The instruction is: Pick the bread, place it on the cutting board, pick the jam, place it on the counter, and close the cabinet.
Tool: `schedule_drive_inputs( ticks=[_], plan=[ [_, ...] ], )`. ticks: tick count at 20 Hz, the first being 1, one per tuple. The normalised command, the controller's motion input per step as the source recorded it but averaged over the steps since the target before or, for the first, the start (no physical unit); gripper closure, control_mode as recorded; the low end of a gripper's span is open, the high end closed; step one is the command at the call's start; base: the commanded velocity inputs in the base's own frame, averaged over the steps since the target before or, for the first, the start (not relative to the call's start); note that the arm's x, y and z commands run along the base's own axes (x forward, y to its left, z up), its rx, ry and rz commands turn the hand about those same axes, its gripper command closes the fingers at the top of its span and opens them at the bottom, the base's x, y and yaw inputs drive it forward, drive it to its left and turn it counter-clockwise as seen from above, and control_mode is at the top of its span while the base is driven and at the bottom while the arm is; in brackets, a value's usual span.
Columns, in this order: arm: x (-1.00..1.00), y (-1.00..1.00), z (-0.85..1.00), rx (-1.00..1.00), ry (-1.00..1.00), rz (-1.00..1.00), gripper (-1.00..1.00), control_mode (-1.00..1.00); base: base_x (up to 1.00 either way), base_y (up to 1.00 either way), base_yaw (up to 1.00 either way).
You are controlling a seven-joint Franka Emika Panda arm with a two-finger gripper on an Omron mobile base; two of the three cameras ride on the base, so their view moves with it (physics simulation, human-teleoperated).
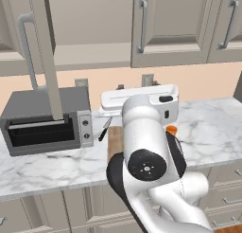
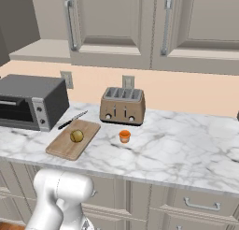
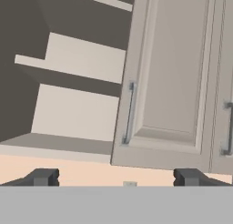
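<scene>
The roll [image 2: 77,136], round, lumpy and golden-brown, sits on the board [image 2: 63,148], a flat wooden rectangle with rounded corners and visible grain. At about 3 o'clock from it, off the board, the squat orange jar [image 2: 124,136] stands on the white, grey-veined marble worktop [image 2: 186,152]. A dark-handled knife [image 2: 71,120] lies at the board's far edge. Behind the jar, at 12 o'clock, stands a boxy copper-toned toaster [image 2: 122,105]; a grey toaster oven [image 2: 32,102] sits at 9 o'clock from the board.

In the hand view the jaws [image 3: 116,177] are spread wide, nothing between them, and face the panelled beige cabinet [image 3: 170,77]. Its open bay with bare pale shelves [image 3: 82,59] lies at 10 o'clock from them; the swung-out door [image 1: 45,52] with a long bar handle shows in the left base view. Roll and jar lie well apart from the jaws, down on the worktop.
</scene>
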Motion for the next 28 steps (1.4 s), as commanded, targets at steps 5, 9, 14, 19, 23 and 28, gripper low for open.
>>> schedule_drive_inputs(
  ticks=[5,9,14,19,23,28],
  plan=[
    [-0.18,0.35,0.00,-0.01,0.00,0.00,-1.00,-1.00,0.00,0.00,0.00],
    [-0.22,0.34,0.00,0.00,0.00,0.00,-1.00,-1.00,0.00,0.00,0.00],
    [-0.19,0.33,0.00,0.00,0.00,0.02,-1.00,-1.00,0.00,0.00,0.00],
    [-0.07,0.32,0.00,0.00,0.00,0.11,-1.00,-1.00,0.00,0.00,0.00],
    [-0.08,0.33,-0.06,0.00,0.00,0.15,-1.00,-1.00,0.00,0.00,0.00],
    [-0.04,0.40,-0.09,-0.01,0.00,0.15,-1.00,-1.00,0.00,0.00,0.00]
  ],
)
